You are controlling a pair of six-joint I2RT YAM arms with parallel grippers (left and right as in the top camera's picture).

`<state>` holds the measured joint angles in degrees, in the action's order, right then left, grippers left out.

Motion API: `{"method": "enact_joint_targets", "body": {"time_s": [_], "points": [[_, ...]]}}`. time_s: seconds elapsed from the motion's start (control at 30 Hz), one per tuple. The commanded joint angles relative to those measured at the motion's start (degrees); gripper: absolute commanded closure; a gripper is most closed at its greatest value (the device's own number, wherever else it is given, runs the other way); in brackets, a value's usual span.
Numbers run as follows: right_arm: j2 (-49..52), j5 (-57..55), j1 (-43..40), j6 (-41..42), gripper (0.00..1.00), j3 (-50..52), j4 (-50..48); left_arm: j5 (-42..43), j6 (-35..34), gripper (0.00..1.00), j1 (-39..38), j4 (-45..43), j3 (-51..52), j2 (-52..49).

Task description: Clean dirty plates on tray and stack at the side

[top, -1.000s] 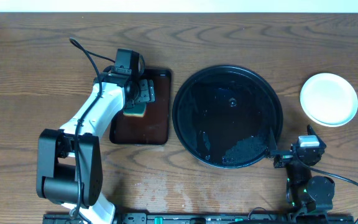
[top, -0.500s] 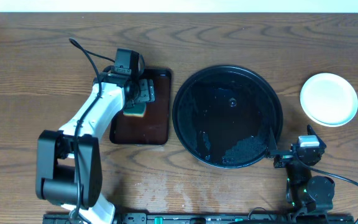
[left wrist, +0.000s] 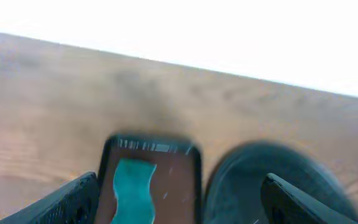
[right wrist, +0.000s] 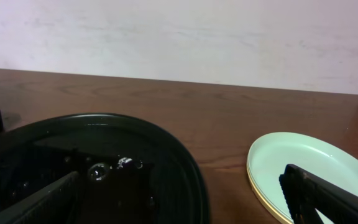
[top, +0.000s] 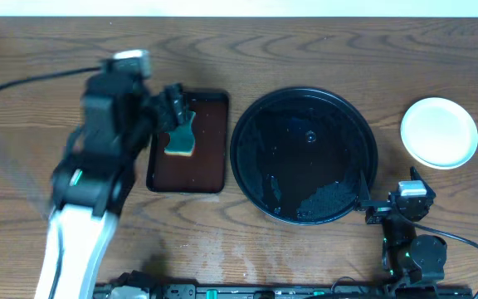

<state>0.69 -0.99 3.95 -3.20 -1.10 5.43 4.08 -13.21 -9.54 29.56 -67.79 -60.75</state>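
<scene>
The black tray (top: 247, 124) sits mid-table, wet, with no plate in it. The plates (top: 439, 131) lie stacked on the bare wood to its right. In the right wrist view the top plate (right wrist: 309, 165) is mint, with a pale yellow rim under it. My left gripper (top: 173, 108) is open and empty, raised near the brown tray's far left. Its fingers (left wrist: 73, 202) stand wide apart in the left wrist view. My right gripper (top: 388, 184) is open and empty by the black tray's near right rim (right wrist: 185, 168).
A teal and yellow sponge (top: 180, 143) lies on the small rectangular brown tray (top: 210, 158), left of the black tray. It shows teal in the left wrist view (left wrist: 134, 193). Water drops and dark specks lie in the black tray's near part (top: 322, 199).
My left arm has lifted and swung back to the left, away from the sponge, which stays on the brown tray. The right arm has not moved.
</scene>
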Motion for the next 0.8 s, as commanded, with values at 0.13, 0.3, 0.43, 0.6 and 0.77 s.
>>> {"method": "enact_joint_targets", "body": {"time_s": [0.13, 0.3, 0.43, 0.6, 0.77], "points": [[-0.4, -0.5, 0.5, -0.5, 0.01, 0.1, 0.2, -0.7, 0.5, 0.16, 0.1, 0.1, 0.1, 13.0], [-0.4, -0.5, 0.5, -0.5, 0.01, 0.1, 0.2, -0.9, 1.2, 0.16, 1.4, 5.8, 0.1, 20.4], [-0.4, -0.5, 0.5, -0.5, 0.01, 0.1, 0.2, -0.9, 1.2, 0.16, 2.2, 13.4, 0.2, 26.1], [-0.4, -0.5, 0.5, -0.5, 0.01, 0.1, 0.2, -0.6, 1.1, 0.16, 4.1, 21.5, 0.6, 32.9], [-0.4, -0.5, 0.5, -0.5, 0.01, 0.1, 0.2, -0.7, 1.1, 0.16, 6.5, 22.9, 6.1, 41.0]]}}
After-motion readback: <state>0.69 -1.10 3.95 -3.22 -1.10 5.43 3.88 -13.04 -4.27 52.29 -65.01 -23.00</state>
